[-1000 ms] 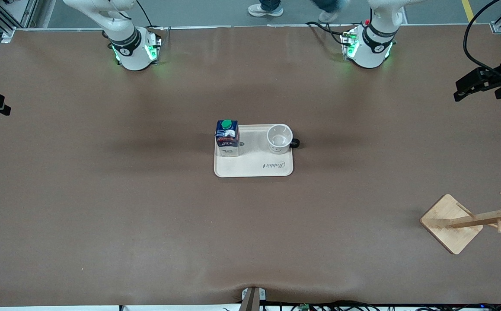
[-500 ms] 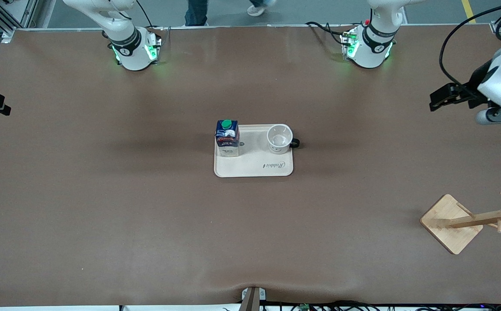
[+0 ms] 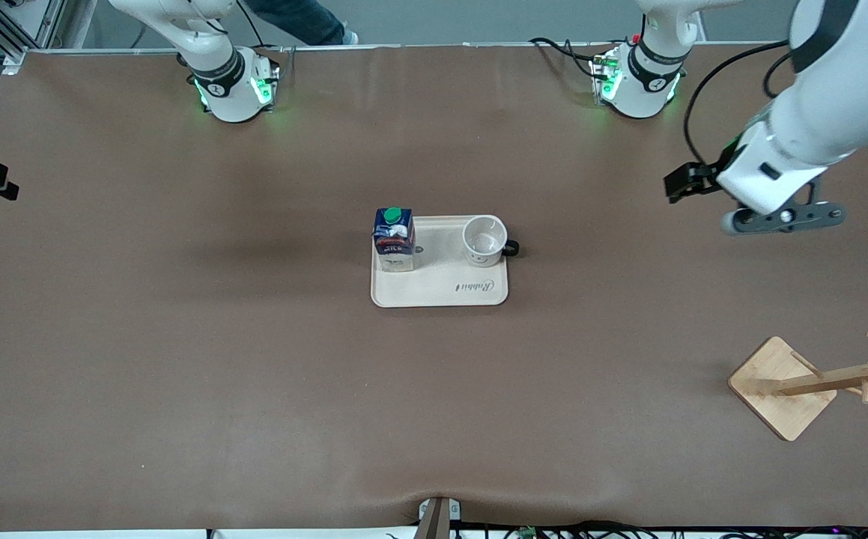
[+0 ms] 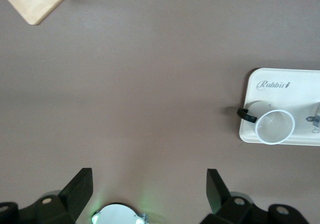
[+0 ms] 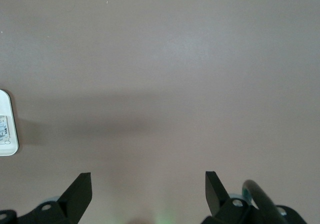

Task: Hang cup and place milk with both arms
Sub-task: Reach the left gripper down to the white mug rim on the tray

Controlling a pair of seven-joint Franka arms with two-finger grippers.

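The cup (image 3: pixel 484 240) and milk (image 3: pixel 394 239) stand on a tray (image 3: pixel 441 288). Left tool (image 4: pixel 147 189) hangs open over bare counter (image 3: pixel 179 337); right tool (image 5: pixel 147 189) open too.

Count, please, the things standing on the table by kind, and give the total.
Cup: 1
Milk carton: 1
Tray: 1
Wooden rack: 1
Total: 4

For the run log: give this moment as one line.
left gripper: open, over bare table | right gripper: open, waiting | cup, milk: on tray
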